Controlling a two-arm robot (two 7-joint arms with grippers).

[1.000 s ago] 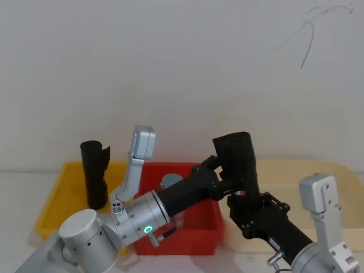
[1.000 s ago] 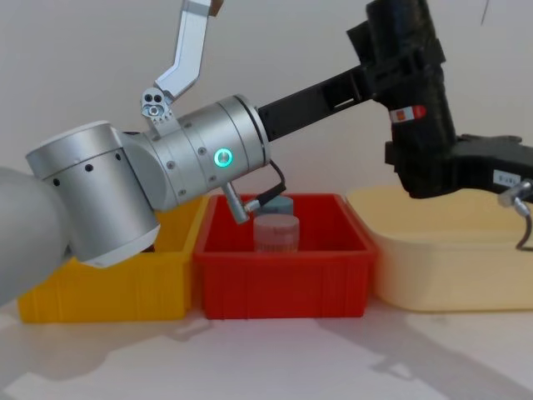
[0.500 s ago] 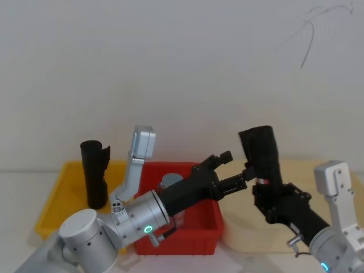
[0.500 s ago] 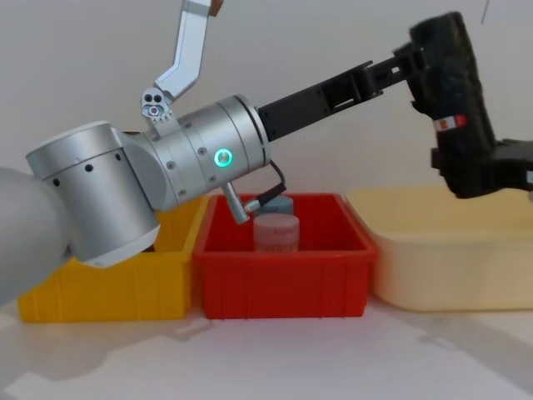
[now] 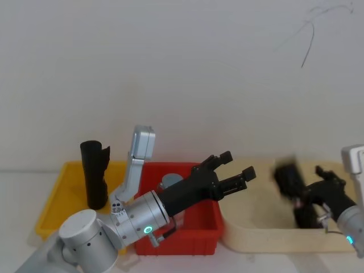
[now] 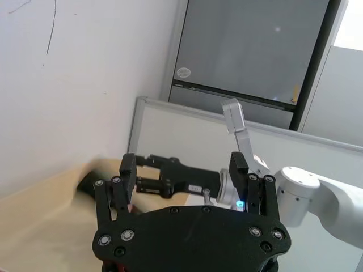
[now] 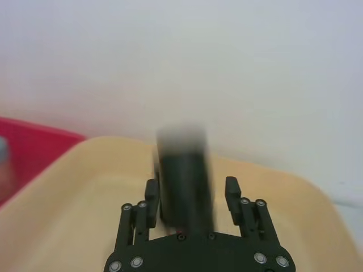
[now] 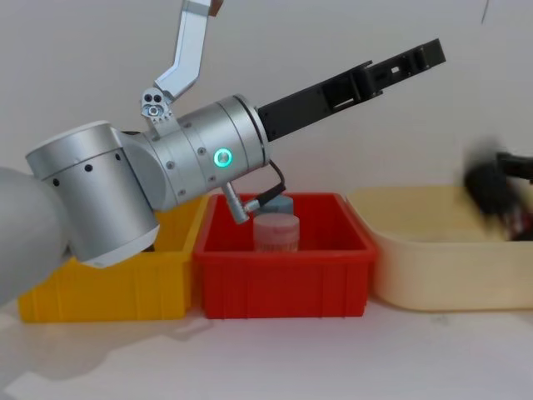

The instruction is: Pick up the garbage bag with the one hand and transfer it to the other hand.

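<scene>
**Handover stage, with the bag on the receiving side.** The left gripper (image 5: 238, 165), on the arm with the green ring light (image 8: 221, 157), reaches out above the red bin (image 8: 283, 287). Its fingers (image 6: 127, 170) are spread wide with nothing between them. The garbage bag (image 7: 182, 164) lies to this gripper's right and lower, well apart from its fingertips. It has just been released by the right gripper (image 7: 190, 190), whose fingers flank the roll on both sides. The roll's long axis runs tilted, crosswise to the right gripper's fingers. Bag and right gripper are over the cream tub (image 5: 261, 239). Judged from this arrangement, the transfer is made: the right gripper has released the bag, and the left gripper is the farther of the two.
</scene>
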